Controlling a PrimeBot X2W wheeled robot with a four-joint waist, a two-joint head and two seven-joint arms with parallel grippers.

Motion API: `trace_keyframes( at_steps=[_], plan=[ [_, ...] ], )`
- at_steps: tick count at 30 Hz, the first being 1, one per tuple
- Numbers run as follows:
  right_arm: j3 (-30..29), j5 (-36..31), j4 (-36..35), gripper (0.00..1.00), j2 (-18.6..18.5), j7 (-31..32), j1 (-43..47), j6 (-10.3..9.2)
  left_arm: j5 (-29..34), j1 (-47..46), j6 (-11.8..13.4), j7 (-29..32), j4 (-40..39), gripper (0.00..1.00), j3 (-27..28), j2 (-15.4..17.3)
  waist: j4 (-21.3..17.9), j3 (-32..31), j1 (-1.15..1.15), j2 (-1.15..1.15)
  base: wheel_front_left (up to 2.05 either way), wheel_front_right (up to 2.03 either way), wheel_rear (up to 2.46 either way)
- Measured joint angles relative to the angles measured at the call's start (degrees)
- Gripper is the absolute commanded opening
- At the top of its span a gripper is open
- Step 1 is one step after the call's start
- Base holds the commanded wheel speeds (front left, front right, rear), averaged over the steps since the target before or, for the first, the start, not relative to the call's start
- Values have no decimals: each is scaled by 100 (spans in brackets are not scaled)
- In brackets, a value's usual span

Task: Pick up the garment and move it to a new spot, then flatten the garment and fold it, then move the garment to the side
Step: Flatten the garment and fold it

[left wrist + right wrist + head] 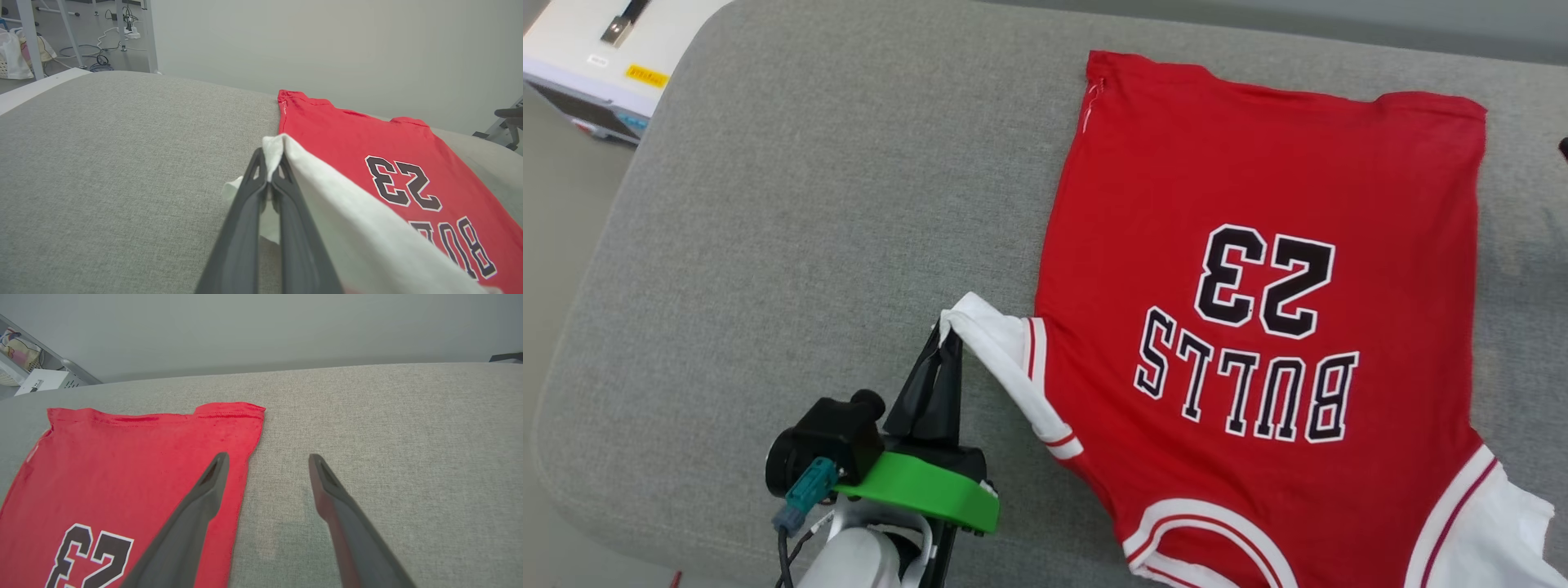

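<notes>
One red garment (1258,180) lay on one grey padded bench (809,204). It bore two black numerals (1262,282) and one five-letter word (1250,388). Two robot hands were present: one left hand (947,335) and one right hand (265,457), each with two dark fingers (196,506). One white box (596,49) stood beyond the bench.

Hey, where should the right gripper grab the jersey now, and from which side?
Probably the white right sleeve of the jersey, approached from the outer right side. It sticks out past the red body onto the grey cushion, a free flap mirroring the sleeve the left gripper pinches. The right gripper is open.
</notes>
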Motion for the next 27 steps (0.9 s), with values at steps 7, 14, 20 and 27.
trace_keyframes(
  at_steps=[7,14,20,27],
  plan=[
    [77,-364,976,100,-331,750,-1190,0,157,-303,-148,-44,-207,0,-210,-257,456,497,0,0,0,0,0],
    [199,-527,1545,100,-474,942,-1751,0,243,-465,-294,-51,-377,0,-289,-455,813,1056,1,0,0,0,0],
    [467,-546,1804,100,-592,1522,-1959,1,353,-482,-394,-51,-383,0,-223,-549,1027,1401,0,0,0,0,0],
    [679,-592,1923,0,-712,2394,-2185,0,411,-483,-494,-51,-291,0,-90,-617,1090,1382,0,0,0,0,0]
  ],
)
